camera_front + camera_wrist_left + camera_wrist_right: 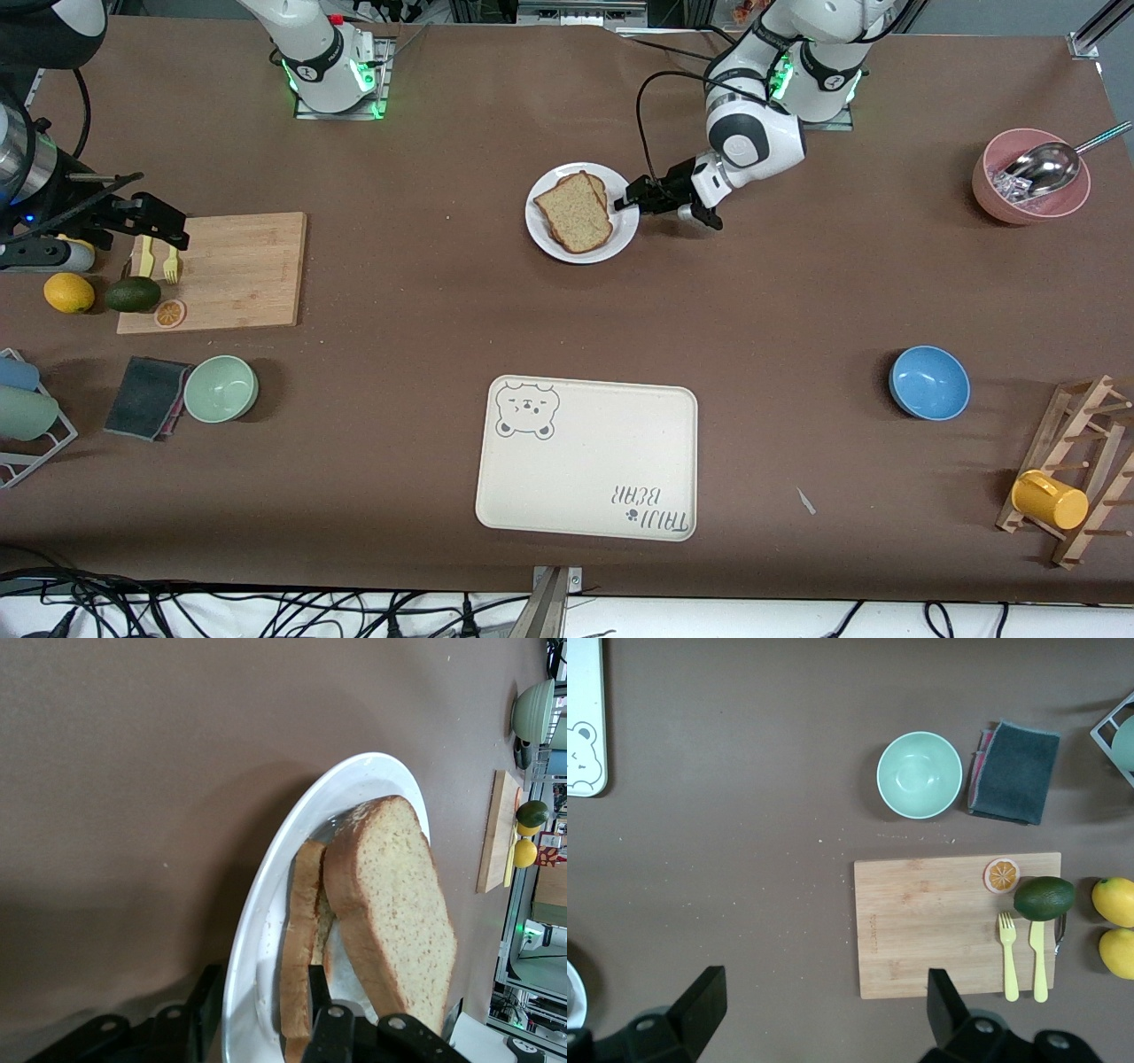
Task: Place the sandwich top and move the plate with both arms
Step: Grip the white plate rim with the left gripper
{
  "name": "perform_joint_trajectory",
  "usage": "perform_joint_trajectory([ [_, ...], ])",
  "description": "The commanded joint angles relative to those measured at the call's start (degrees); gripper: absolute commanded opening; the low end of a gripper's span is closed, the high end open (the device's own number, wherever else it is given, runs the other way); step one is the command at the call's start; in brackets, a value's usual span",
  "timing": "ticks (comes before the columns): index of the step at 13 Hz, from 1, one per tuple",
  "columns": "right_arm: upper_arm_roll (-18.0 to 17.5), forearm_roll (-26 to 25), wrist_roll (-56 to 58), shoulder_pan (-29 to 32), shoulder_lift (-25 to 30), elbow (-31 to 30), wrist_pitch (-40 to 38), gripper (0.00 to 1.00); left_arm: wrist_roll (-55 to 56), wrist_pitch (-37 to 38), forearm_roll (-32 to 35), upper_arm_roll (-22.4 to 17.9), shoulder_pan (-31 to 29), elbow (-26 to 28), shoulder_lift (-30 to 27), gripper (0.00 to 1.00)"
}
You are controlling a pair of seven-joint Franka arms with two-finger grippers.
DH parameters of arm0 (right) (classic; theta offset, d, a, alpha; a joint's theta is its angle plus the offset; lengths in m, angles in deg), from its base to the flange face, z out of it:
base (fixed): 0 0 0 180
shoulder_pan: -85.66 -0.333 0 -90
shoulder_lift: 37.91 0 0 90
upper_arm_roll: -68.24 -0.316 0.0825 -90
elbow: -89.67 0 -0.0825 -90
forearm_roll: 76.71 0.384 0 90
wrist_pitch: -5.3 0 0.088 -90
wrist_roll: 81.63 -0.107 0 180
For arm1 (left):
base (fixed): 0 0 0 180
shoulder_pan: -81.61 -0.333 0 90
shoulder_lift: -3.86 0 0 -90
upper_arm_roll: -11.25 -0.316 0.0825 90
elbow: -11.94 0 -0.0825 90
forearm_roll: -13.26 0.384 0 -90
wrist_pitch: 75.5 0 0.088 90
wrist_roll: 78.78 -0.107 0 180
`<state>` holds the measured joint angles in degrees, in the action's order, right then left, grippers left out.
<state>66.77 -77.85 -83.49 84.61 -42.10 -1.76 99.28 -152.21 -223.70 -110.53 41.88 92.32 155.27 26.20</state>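
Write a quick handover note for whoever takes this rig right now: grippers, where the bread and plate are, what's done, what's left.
Left gripper: at the plate's rim toward the left arm's end, fingers straddling it, no firm grip visible.
Right gripper: open, waiting over the cutting board.
Sandwich top: on the lower slice, on the plate.
Done: top placed.
Left: secure the rim, bring the right arm over, move the plate.

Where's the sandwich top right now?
The sandwich top lies on the lower slice on the plate, mid-table toward the robots' bases, with the left gripper at the rim.
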Motion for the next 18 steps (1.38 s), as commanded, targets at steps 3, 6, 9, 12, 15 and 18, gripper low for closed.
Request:
perform_joint_trajectory([
  [3,-0.2,-0.7,-0.6,0.3,0.4,-0.6,-0.4,1.00,-2.7,-0.9,-3.2,0.0,0.6,-0.9,1.1,0.37],
  [6,-0.2,-0.7,-0.5,0.3,0.4,-0.6,-0.4,1.00,-5.0,-0.9,-3.5,-0.1,0.6,-0.9,2.0,0.31],
  [9,-0.2,-0.7,-0.5,0.3,0.4,-0.6,-0.4,1.00,-9.3,-0.9,-6.2,-0.1,0.2,-0.9,2.6,0.21],
  [12,-0.2,-0.7,-0.5,0.3,0.4,-0.7,-0.5,1.00,-9.7,-0.9,-6.4,-0.1,0.1,-0.9,2.9,0.05],
  [15,-0.2,-0.7,-0.5,0.3,0.4,-0.6,-0.5,1.00,-9.7,-0.9,-6.4,0.0,0.1,-0.9,2.8,0.00],
  [18,-0.2,-0.7,-0.5,0.3,0.3,-0.6,-0.5,1.00,-9.9,-0.9,-6.3,-0.1,-0.1,-0.9,2.4,0.00],
])
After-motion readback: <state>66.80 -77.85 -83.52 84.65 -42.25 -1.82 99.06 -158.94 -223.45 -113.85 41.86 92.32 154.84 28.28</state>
